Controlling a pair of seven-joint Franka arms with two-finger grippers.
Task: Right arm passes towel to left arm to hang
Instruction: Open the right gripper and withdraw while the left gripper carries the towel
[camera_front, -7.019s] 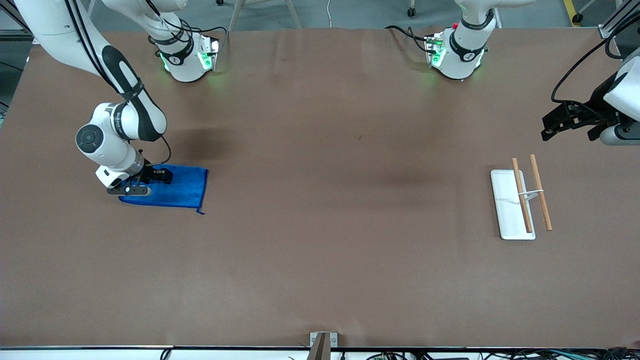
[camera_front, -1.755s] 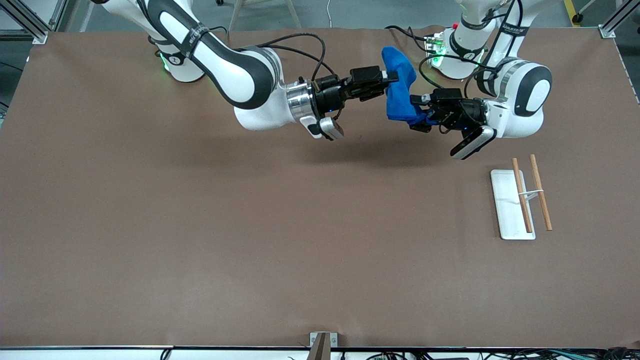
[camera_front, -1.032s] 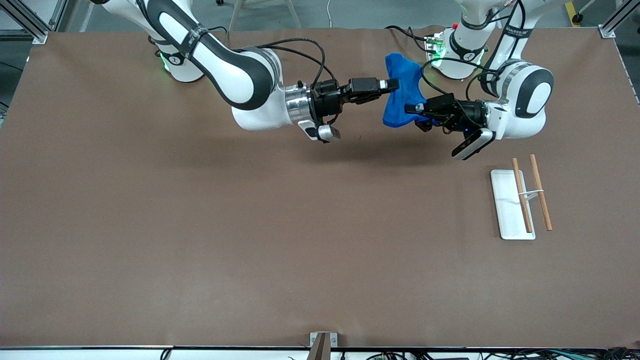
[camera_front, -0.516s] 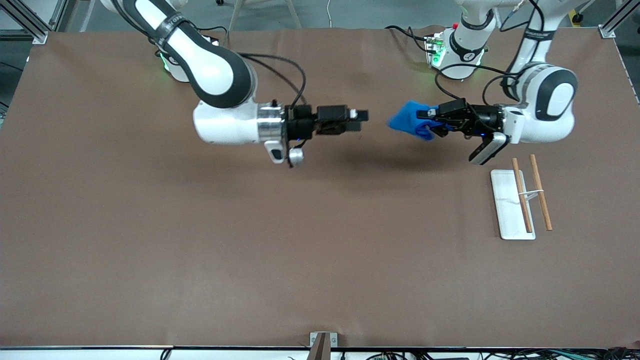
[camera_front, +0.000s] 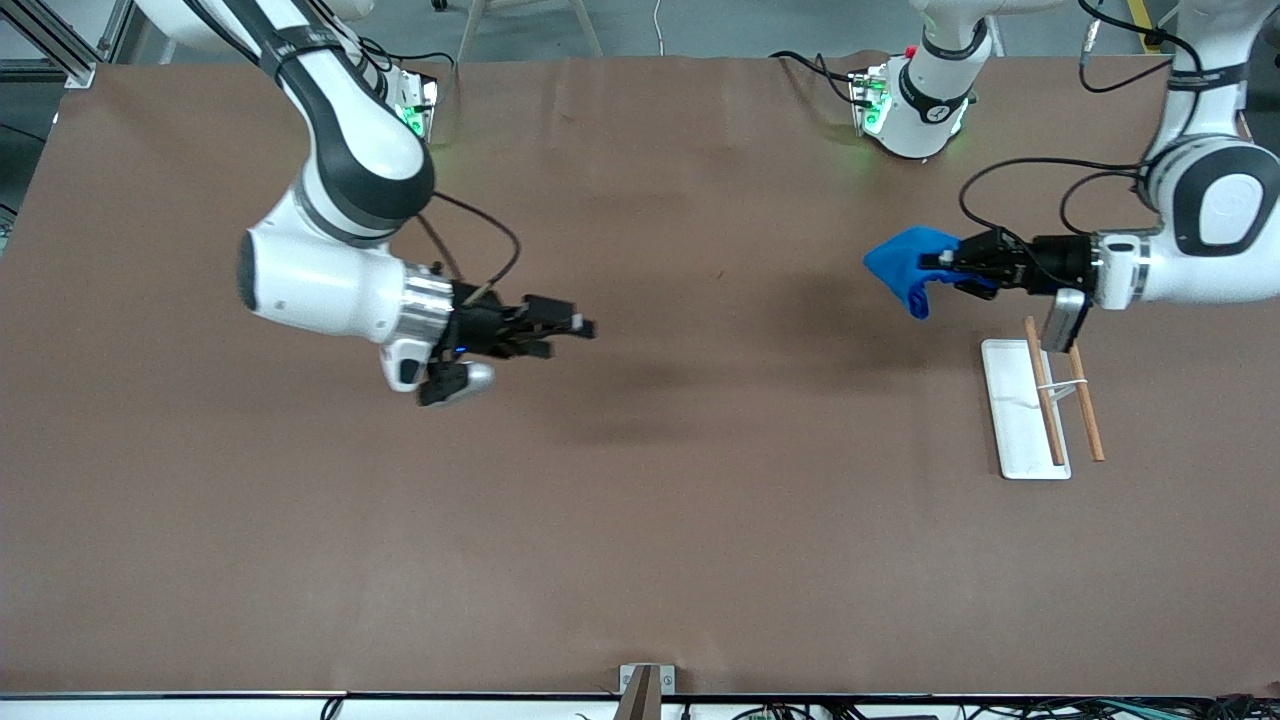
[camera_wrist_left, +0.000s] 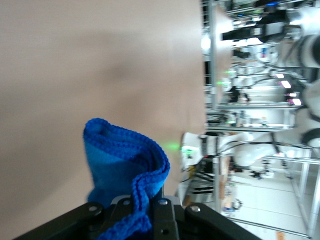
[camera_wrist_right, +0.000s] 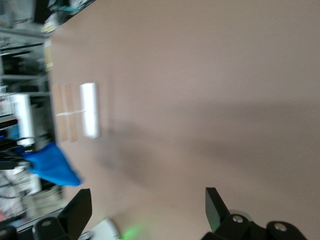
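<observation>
Blue towel (camera_front: 905, 266) hung bunched from the left end effector (camera_front: 948, 264), clamped on one edge, over bare surface (camera_front: 640, 520) just beside the white tray (camera_front: 1012, 420). Right end effector (camera_front: 572, 326) was spread wide, empty, over mid-surface. Risks, my read: the thin edge grip could slip; the bunched cloth could snag or miss a rod (camera_front: 1043, 392) and drape unevenly; the light rack could tip. Count: one towel, one tray, two wooden rods, two arms.
</observation>
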